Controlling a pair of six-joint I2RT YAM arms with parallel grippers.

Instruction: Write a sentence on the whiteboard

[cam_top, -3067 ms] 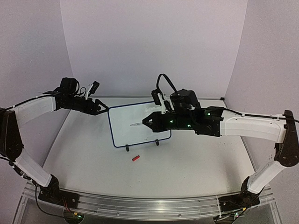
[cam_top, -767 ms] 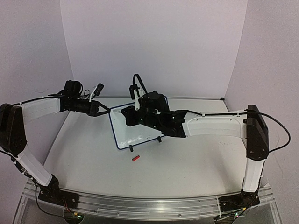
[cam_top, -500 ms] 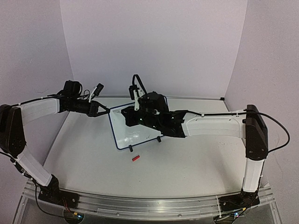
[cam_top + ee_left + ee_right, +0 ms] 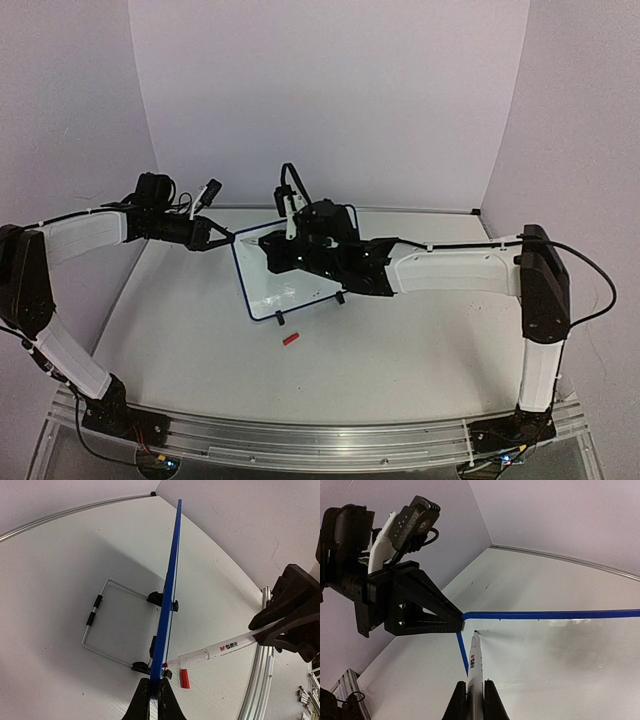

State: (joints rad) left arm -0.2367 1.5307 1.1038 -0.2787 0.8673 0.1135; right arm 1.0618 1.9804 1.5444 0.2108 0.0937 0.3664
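Whiteboard (image 4: 278, 290) upright on its feet, on the table (image 4: 400, 350) toward the far edge, left of centre. Left gripper (image 4: 228, 237), fingers pressed together on the blue frame at the board's upper left corner. Right gripper (image 4: 275, 252), fingers pinching a white marker (image 4: 475, 665) whose tip meets the board face just below that corner. Red cap (image 4: 291, 339) on the table, in front of the board.

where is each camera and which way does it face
top external: above and behind, looking down; left arm, right arm, whiteboard
left wrist: along the whiteboard's edge; left end effector clamps its frame
right wrist: along the marker to the board face; right end effector grips it
shared: both wrist views show the marker
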